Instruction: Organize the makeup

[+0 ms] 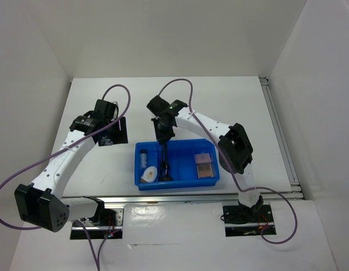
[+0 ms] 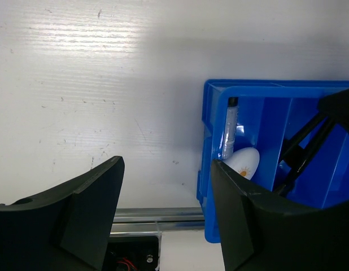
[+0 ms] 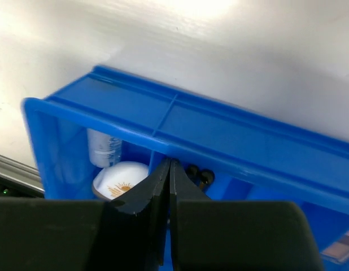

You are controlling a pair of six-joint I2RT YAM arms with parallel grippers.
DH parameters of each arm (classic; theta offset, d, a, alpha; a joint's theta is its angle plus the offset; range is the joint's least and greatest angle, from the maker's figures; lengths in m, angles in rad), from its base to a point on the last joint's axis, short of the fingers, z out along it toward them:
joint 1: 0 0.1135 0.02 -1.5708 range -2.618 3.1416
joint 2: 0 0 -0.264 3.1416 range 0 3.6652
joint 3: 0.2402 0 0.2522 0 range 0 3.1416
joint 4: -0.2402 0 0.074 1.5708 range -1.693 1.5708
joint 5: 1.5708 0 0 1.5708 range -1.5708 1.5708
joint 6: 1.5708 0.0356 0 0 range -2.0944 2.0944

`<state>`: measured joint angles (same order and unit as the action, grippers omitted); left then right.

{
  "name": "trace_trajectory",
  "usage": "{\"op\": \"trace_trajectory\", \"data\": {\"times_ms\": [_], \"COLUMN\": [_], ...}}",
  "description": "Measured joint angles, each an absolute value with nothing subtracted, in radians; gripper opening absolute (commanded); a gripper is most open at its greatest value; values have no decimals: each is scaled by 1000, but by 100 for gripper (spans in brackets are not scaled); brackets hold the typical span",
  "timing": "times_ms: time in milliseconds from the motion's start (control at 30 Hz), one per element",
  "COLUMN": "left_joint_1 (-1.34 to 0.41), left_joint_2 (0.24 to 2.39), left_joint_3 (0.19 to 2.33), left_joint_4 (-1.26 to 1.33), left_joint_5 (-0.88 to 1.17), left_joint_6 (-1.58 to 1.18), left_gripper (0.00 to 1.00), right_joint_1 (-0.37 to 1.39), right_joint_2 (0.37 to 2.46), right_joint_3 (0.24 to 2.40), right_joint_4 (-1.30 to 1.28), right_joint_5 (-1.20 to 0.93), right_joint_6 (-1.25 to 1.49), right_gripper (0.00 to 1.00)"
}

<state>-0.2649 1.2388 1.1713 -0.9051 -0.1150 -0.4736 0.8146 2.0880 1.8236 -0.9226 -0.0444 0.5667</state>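
Note:
The blue divided tray sits mid-table. Its left compartment holds a clear black-capped vial and a white oval piece. Black brushes lean in the middle compartment, and two pink/tan squares lie in the right one. My right gripper hangs shut over the tray's far wall, beside the brush ends, with nothing seen between its fingers. My left gripper stands open above bare table left of the tray.
A metal rail runs along the table's near edge, and another rail runs down the right side. White walls close in the back and sides. Purple cables loop above both arms.

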Motion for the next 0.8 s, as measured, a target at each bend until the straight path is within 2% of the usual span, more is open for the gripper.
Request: {"op": "trace_trajectory", "data": {"times_ms": [33,67,100,133,233,467,667,800], "left_joint_1": [-265,-265,-265,-265,-265,-265,-265,-258], "left_joint_2": [1239,1239,1239,1239,1239,1239,1251,1373], "left_joint_3": [1171,1171,1171,1171,1171,1171,1171,1200], "left_joint_4": [-905,-905,-905,-905,-905,-905,-855,-784], "left_joint_5": [-115,-115,-115,-115,-115,-120,-51,78], "left_joint_6": [-474,-474,-473,-473,-473,-474,-476,-501], "left_gripper": [76,76,76,76,76,76,78,78], "right_joint_1": [813,811,809,802,760,537,416,418], "right_joint_2": [2088,2088,2089,2089,2090,2220,2329,2325], "right_joint_3": [1852,1873,1910,1946,2050,2277,2285,2256], "right_joint_4": [-937,-942,-953,-954,-947,-929,-922,-920], "right_joint_5": [-30,-20,-6,7,30,-22,-91,-104], "right_joint_6": [559,556,549,547,525,506,508,507], "right_gripper": [15,15,34,45,65,68,70,70]}}
